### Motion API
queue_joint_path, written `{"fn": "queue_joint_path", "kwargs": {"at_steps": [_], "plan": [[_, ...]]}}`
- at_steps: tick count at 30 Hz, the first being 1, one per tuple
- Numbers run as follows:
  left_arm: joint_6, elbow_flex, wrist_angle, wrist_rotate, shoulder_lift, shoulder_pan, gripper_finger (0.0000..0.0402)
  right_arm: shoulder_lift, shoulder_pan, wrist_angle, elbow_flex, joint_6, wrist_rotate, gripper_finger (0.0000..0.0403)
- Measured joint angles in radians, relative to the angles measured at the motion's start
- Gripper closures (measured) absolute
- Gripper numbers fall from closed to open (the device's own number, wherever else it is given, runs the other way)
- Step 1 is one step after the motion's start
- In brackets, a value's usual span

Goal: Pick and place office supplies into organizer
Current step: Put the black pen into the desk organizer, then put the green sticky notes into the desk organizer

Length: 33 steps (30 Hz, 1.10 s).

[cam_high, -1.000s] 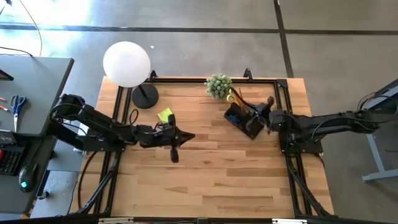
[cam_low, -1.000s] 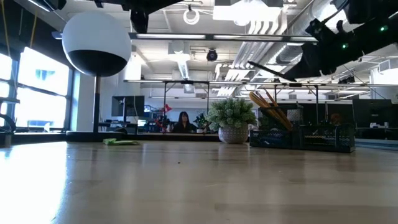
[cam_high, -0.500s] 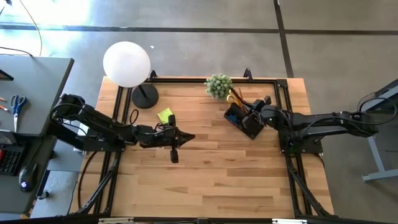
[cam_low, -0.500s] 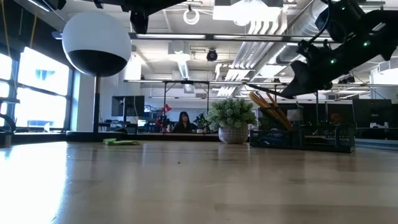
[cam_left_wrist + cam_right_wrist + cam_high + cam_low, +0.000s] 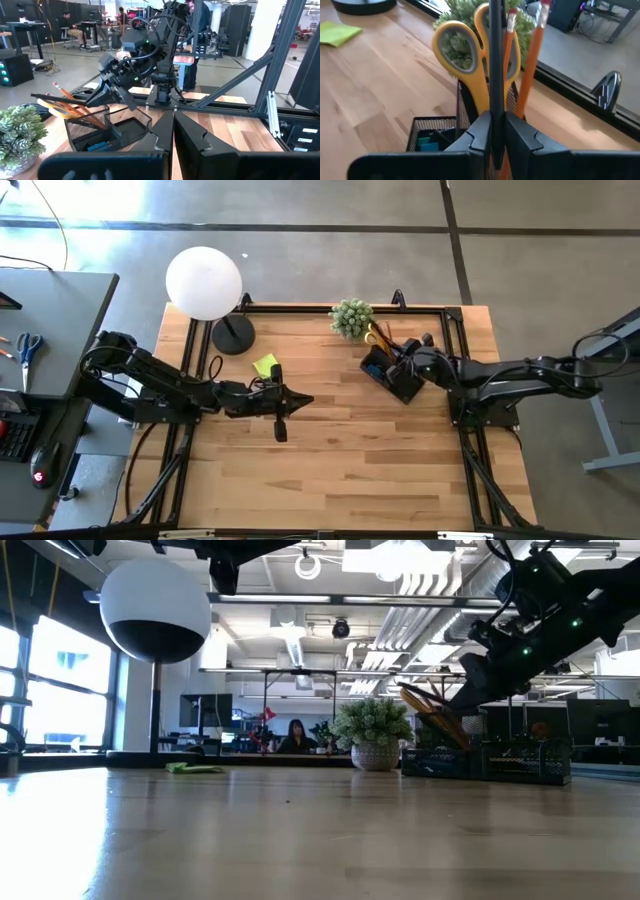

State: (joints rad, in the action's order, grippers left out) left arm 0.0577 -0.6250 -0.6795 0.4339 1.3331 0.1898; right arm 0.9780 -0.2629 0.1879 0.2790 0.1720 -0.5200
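My right jaws (image 5: 492, 131) are pinched on a dark pen (image 5: 495, 60), holding it nearly level over the black mesh organizer (image 5: 392, 374) at the far right of the table (image 5: 330, 470), beside the yellow-handled scissors (image 5: 465, 55) and orange pencils (image 5: 530, 60). It is light, stiff and slick, so I judge a mid-shaft hold best. My left jaws (image 5: 283, 404) rest pressed together mid-table; the lime-green sticky-note pad (image 5: 265, 365) lies just beyond.

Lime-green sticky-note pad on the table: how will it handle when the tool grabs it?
The lime-green sticky-note pad lies flat and thin on the wooden table, so it is probably light but hard to get fingers under. Its top sheets look slightly lifted, so they are likely floppy and may peel. It will not roll.
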Motion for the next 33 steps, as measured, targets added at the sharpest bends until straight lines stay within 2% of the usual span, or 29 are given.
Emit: {"fn": "queue_joint_path", "kwargs": {"at_steps": [9, 18, 26, 29, 33], "plan": [[0.0, 0.0, 0.0, 0.0, 0.0, 0.0, 0.0396, 0.048, -0.028, 0.003, 0.002, 0.013, 0.013, 0.0364], [0.0, 0.0, 0.001, 0.0, 0.0, 0.0, 0.0396, 0.047, -0.027, 0.0, 0.002, 0.012, 0.016, 0.0313], [0.0, 0.0, 0.04, 0.009, 0.0, 0.0, 0.0396, -0.042, 0.013, -0.008, 0.0, 0.004, 0.048, 0.0289], [0.003, 0.0, 0.089, 0.067, 0.0, 0.0, 0.0396, -0.106, 0.044, -0.008, 0.0, -0.01, 0.062, 0.029], [0.091, 0.0, 0.278, 0.251, -0.026, -0.004, 0.0396, -0.193, 0.102, -0.005, 0.0, -0.027, 0.092, 0.029]]}}
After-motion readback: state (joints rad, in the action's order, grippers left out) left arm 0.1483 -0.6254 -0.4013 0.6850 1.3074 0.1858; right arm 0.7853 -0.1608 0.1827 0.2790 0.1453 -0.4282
